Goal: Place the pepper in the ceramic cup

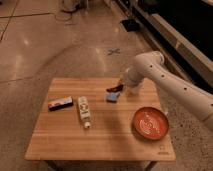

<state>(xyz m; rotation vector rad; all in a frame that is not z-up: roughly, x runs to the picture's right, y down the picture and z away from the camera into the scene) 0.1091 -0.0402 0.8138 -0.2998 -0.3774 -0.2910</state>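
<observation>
A wooden surface stands on a polished floor. Near its left edge lies a flat dark packet with a red and white end, its long side running roughly left to right. Just right of it, apart from it, a white tube lies lengthwise from far to near, its cap toward the near side.

Farther right, past the middle and on the far half of the surface, rests a small blue packet. Directly above it hangs the pepper, dark red and elongated, lifted clear of the wood and high over the blue packet. The gripper is closed on the pepper, holding it at its right end.

From the gripper a white arm rises to a rounded joint over the far right part of the surface, then runs off toward the near right.

On the right side, nearer than the pepper and well apart from it, sits a round orange-red bowl with a pale pattern inside.
</observation>
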